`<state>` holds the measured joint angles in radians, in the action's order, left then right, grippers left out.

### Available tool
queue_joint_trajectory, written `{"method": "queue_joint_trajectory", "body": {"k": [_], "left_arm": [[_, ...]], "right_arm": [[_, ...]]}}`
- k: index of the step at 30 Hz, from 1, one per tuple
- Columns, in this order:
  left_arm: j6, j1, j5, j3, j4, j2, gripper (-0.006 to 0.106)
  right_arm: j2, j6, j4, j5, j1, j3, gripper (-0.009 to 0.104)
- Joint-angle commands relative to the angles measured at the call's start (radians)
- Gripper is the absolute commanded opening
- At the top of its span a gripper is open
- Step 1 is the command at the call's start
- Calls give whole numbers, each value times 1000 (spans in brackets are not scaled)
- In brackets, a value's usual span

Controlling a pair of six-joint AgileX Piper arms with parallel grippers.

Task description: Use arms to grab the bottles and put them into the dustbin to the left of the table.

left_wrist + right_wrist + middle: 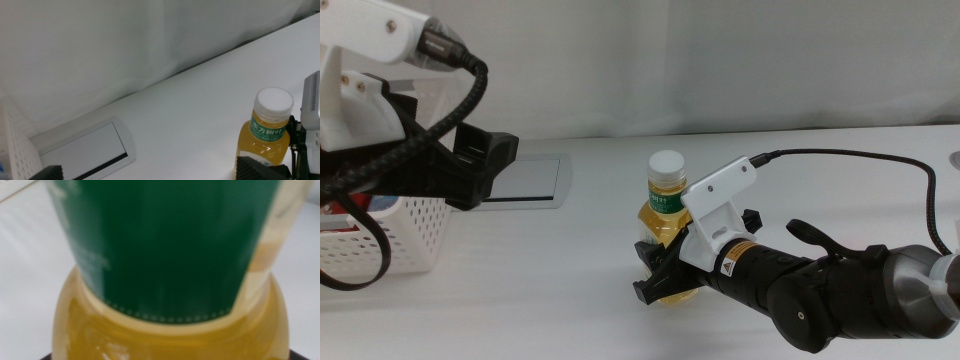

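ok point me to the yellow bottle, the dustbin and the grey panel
yellow bottle [665,165], middle view, on its white cap
dustbin [405,235], middle view, on its perforated side wall
grey panel [525,180], middle view, on its flat centre

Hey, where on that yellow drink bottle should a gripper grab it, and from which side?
Grip the yellow bottle around its wide lower body, coming in level from the right, as the right gripper does now. It stands upright on the table, so a side-on grasp fits the jaws around its round body; the white cap and narrower neck offer less surface. The left gripper waits above the dustbin.
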<state>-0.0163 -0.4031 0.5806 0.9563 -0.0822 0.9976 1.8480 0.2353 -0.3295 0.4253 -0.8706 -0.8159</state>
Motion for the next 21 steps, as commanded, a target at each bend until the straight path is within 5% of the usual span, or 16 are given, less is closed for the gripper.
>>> {"method": "queue_joint_trajectory", "body": {"k": [1, 2, 3, 7, 17, 21], "left_arm": [[1, -5, -3, -4, 12, -7, 89], [-1, -5, -3, -4, 12, -7, 89], [-1, -5, -3, -4, 12, -7, 89], [-1, -5, -3, -4, 12, -7, 89], [-3, -5, -3, -4, 12, -7, 87], [-6, -5, -9, -4, 12, -7, 87]], "right_arm": [[-3, 9, 5, 37, -2, -8, -2], [-5, 9, 5, 33, -2, -10, 8], [-19, 9, 5, 14, -2, -10, 38], [-50, 26, -38, -37, -2, -10, 103], [-251, 91, -48, -314, 10, -10, 103], [-409, 116, -23, -553, 92, -10, 103]]}}
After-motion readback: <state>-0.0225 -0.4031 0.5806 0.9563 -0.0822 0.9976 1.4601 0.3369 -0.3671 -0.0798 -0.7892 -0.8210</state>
